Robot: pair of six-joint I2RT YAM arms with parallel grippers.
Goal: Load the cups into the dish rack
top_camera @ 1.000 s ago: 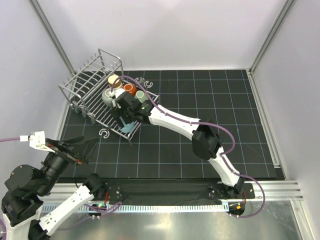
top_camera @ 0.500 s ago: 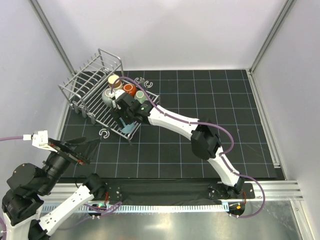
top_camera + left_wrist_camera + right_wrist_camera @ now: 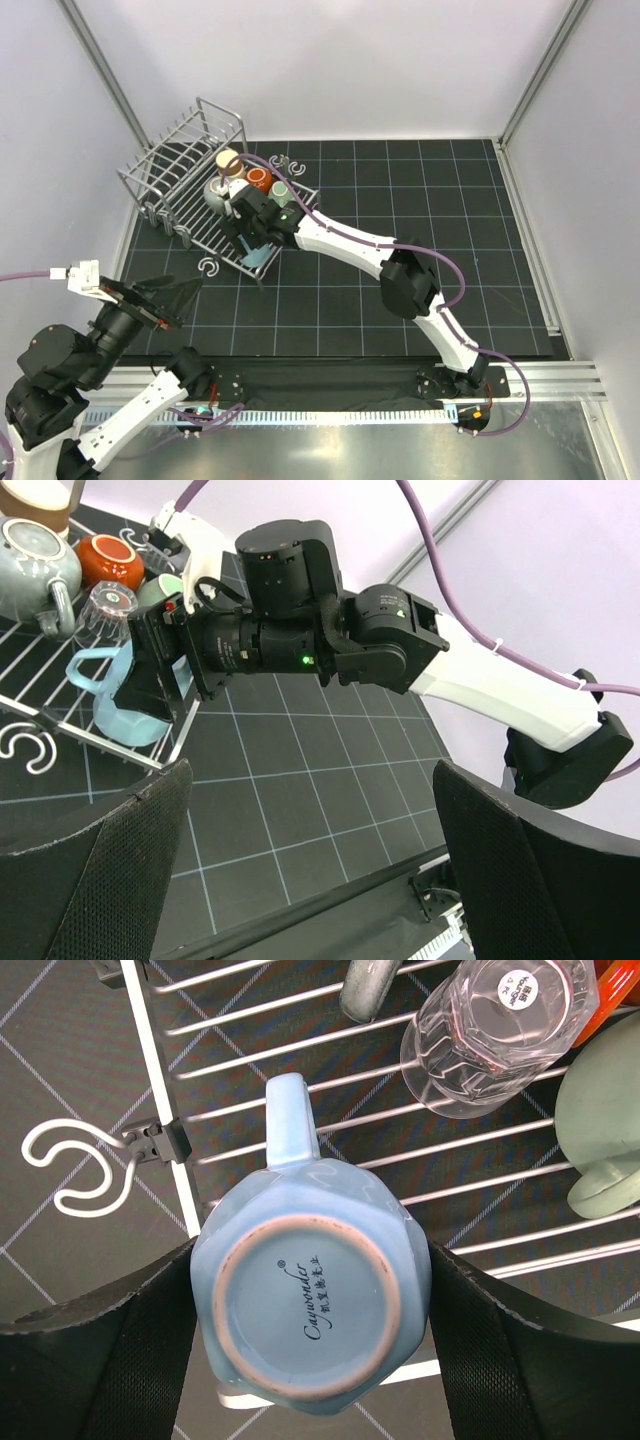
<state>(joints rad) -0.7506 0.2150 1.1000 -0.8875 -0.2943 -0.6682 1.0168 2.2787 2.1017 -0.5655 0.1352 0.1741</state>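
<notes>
Little changed against a second ago: left hand (image 3: pixel 165 297) barely moved at the left front of the table (image 3: pixel 420 200). Right hand (image 3: pixel 250 238) in the same spot at the near corner of the dish rack (image 3: pixel 170 175), elbow nudged slightly left. Light blue cup (image 3: pixel 310 1305) unmoved.

Right hand: clamped on the light blue cup, black fingers (image 3: pixel 130 1340) pressed on opposite sides of its body. Held upside down, printed base facing the wrist camera, handle sticking out sideways from between the fingers, over the rack bars. Placed at the rack's near edge, partly over the outer wire. Resting on the bars or just above them: cannot tell.

Left hand: fingers wide apart, nothing held, hovering over the table well apart from the rack.

On the rack beside the held cup: clear glass (image 3: pixel 495 1030) upside down, mint green cup (image 3: pixel 600 1110) just beside that. Further back: orange-red cup (image 3: pixel 108 562), grey mug (image 3: pixel 30 570), beige cup (image 3: pixel 228 158). White C-shaped hook (image 3: pixel 75 1165) clipped at the rack edge, near the held cup's handle.
</notes>
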